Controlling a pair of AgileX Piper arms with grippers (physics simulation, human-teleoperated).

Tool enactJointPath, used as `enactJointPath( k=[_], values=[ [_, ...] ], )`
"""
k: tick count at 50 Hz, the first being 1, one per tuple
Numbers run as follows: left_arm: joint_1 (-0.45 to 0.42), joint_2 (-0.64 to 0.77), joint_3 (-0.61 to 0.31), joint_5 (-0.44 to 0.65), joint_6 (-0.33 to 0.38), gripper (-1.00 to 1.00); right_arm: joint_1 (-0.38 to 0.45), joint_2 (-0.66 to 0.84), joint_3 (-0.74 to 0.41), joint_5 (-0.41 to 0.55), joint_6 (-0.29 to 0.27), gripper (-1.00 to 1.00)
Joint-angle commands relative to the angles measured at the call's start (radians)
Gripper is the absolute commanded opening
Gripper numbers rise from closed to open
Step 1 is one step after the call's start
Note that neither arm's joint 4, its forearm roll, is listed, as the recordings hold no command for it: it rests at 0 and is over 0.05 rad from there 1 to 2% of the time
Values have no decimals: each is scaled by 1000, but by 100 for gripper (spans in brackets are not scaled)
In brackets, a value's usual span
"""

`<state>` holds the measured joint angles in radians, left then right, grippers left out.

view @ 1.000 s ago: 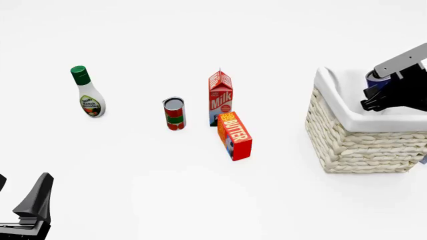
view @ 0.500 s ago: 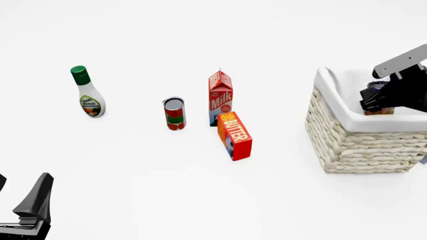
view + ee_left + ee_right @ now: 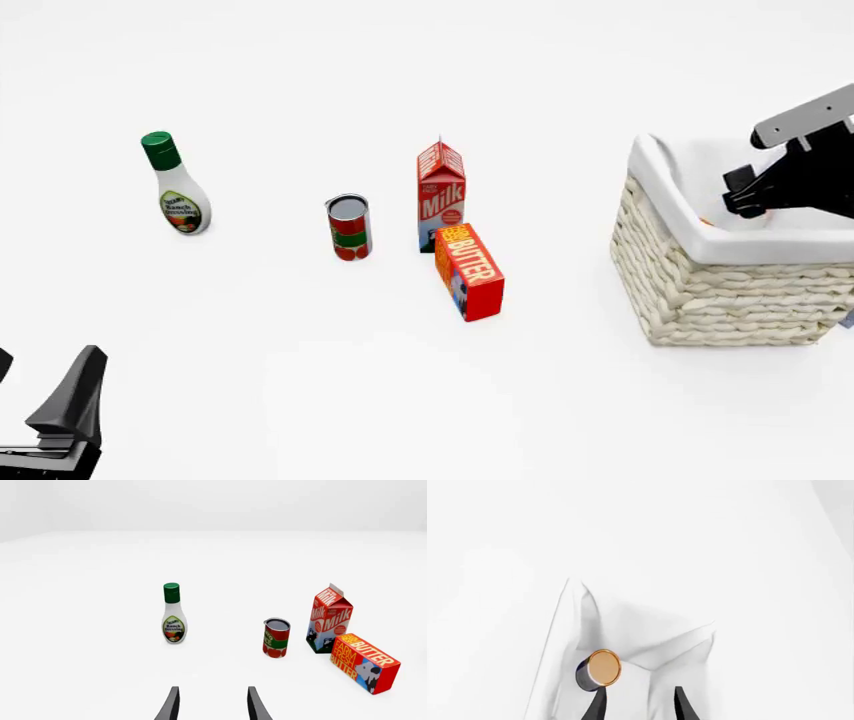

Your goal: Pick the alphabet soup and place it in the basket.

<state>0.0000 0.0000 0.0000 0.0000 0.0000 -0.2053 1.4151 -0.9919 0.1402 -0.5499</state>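
The alphabet soup (image 3: 598,670) lies on its side down inside the basket (image 3: 727,285), and the right gripper (image 3: 637,707) above it has its fingers apart and holds nothing. The arm could bump the basket's rim if it pulls away too low, and that could push the basket.

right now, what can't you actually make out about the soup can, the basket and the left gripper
- Small cylindrical alphabet soup can: right wrist view shows only its orange end and dark side, label unseen; in front view the cream woven wicker basket hides nearly all of it.
- Basket: right side cut off by front view's edge.
- Left gripper: frame edges cut it off; only fingertips show.
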Motion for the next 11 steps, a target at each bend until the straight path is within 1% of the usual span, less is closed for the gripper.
enactJointPath(
  k=[1,11],
  values=[
    [0,0,0,0,0,100,4,-17,-5,10,5,100],
    [0,0,0,0,0,100,22,-82,-24,30,26,100]
  ],
)
